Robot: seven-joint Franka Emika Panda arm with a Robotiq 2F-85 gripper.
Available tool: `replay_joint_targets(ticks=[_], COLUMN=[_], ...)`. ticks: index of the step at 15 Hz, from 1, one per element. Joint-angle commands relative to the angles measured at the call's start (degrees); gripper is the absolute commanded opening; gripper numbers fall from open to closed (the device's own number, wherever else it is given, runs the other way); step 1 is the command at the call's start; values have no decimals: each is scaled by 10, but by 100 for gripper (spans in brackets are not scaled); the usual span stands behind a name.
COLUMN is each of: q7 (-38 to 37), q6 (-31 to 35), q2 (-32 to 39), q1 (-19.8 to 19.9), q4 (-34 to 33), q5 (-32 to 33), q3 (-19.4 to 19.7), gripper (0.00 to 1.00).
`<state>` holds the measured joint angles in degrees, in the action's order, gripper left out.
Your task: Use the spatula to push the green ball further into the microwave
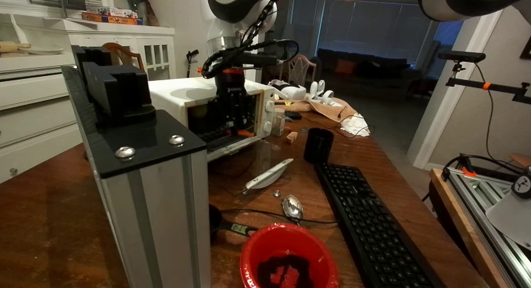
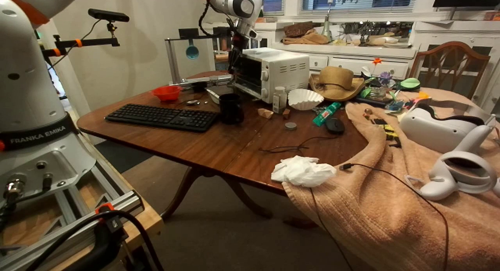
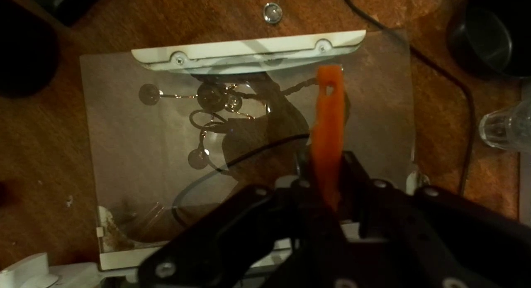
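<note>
Brown wooden table [image 2: 211, 146], dark sofa [image 1: 373, 78] and white drawers [image 1: 33, 89] beyond, jaws tight around orange spatula [image 3: 327, 130].

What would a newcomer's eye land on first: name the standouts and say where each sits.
Likely first, the bright red bowl at the bottom of an exterior view, beside the black keyboard. Then the spatula's orange handle, vivid in the wrist view and clamped in the gripper, at the open front of the white microwave. The white headset on the peach towel, right in an exterior view, also stands out.
</note>
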<state>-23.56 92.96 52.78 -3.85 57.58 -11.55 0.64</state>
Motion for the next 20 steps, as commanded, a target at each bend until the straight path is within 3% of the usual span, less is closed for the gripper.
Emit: replay_joint_targets(ticks=[1, 11, 20], q7=[7, 12, 24], q6=[47, 166, 226], q2=[-49, -128, -182], q1=[-10, -17, -22], q4=[99, 266, 365], q5=[12, 21, 20], q3=[3, 2, -3], gripper=[5, 5, 5])
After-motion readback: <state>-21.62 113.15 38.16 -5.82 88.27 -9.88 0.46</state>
